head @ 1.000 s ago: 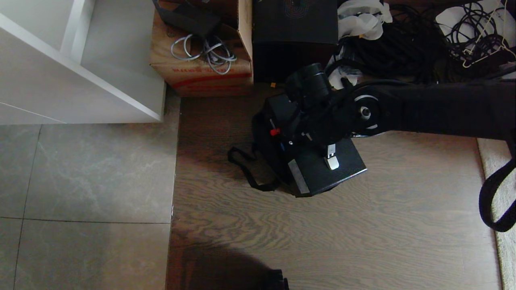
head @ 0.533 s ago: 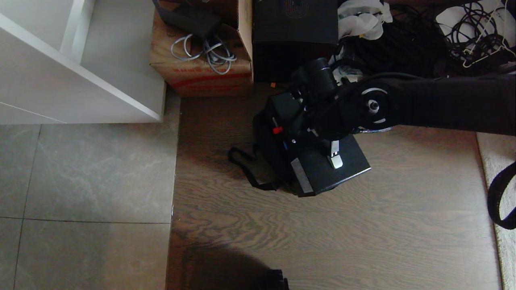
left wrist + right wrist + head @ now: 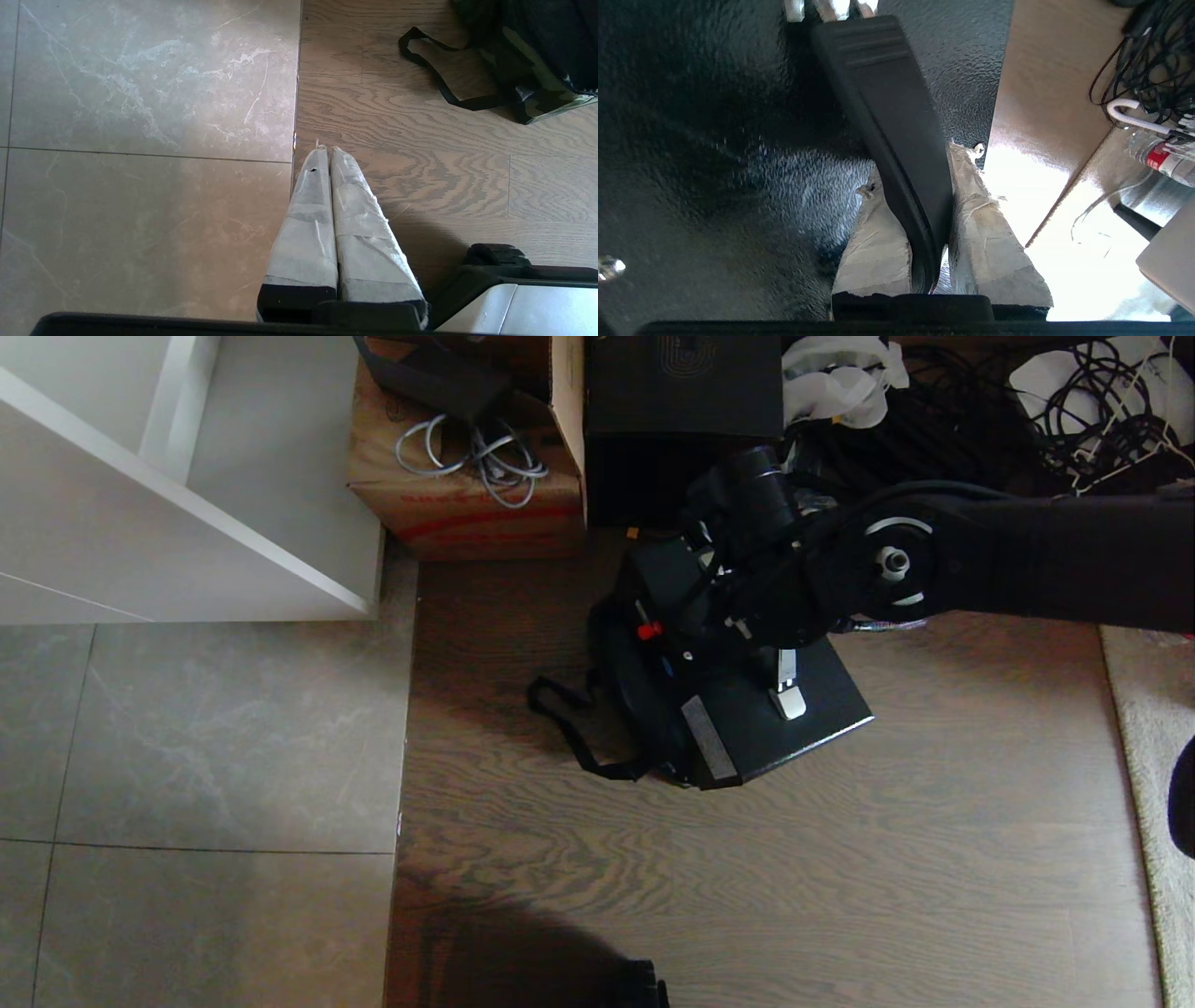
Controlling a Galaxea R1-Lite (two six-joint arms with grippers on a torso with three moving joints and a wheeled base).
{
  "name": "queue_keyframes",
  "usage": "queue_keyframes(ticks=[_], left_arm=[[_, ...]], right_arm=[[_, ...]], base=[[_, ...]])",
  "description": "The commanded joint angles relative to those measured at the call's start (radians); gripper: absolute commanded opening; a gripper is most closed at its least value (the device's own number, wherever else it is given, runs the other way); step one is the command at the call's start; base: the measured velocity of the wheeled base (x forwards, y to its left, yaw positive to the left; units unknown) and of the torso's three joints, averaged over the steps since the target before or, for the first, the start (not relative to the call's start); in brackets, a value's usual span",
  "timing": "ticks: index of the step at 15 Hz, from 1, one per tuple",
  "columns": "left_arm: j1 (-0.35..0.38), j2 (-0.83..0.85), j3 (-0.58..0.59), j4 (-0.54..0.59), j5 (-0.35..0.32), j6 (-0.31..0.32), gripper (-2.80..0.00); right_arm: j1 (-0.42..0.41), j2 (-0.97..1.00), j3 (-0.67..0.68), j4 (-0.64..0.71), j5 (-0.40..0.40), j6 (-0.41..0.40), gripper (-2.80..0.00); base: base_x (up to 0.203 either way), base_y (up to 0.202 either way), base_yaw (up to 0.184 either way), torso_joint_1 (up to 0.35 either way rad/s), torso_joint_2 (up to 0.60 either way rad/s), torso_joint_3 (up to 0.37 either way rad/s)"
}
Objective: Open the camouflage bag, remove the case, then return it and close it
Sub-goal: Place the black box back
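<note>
The case (image 3: 780, 719), a black hard box with a small red part (image 3: 644, 631), hangs tilted over the camouflage bag (image 3: 624, 677) on the wooden floor. Its lower part overlaps the bag, and I cannot tell whether it is clear of it. In the right wrist view my right gripper (image 3: 920, 163) is shut on the case's black handle (image 3: 887, 116), against the textured case top (image 3: 714, 163). The bag (image 3: 532, 88) and its black strap (image 3: 439, 88) also show in the left wrist view. My left gripper (image 3: 326, 150) hangs parked and shut over the floor seam, holding nothing.
A brown carton (image 3: 467, 476) with cables and a taller plain black box (image 3: 681, 420) stand just behind the bag. A heap of black cables (image 3: 980, 429) lies at the back right. A white shelf unit (image 3: 187, 523) is at the left, a rug edge (image 3: 1148, 756) at the right.
My right arm has drawn back and to the right, carrying the case with it by the handle. The bag and strap have stayed where they were.
</note>
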Motion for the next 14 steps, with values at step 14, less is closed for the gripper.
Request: queue_keyframes(ticks=[14], left_arm=[[0.0, 0.001, 0.0, 0.0, 0.0, 0.0, -2.8]], right_arm=[[-0.003, 0.136, -0.002, -0.067, -0.011, 0.02, -2.8]], base=[[0.0, 0.0, 0.0, 0.0, 0.0, 0.0]])
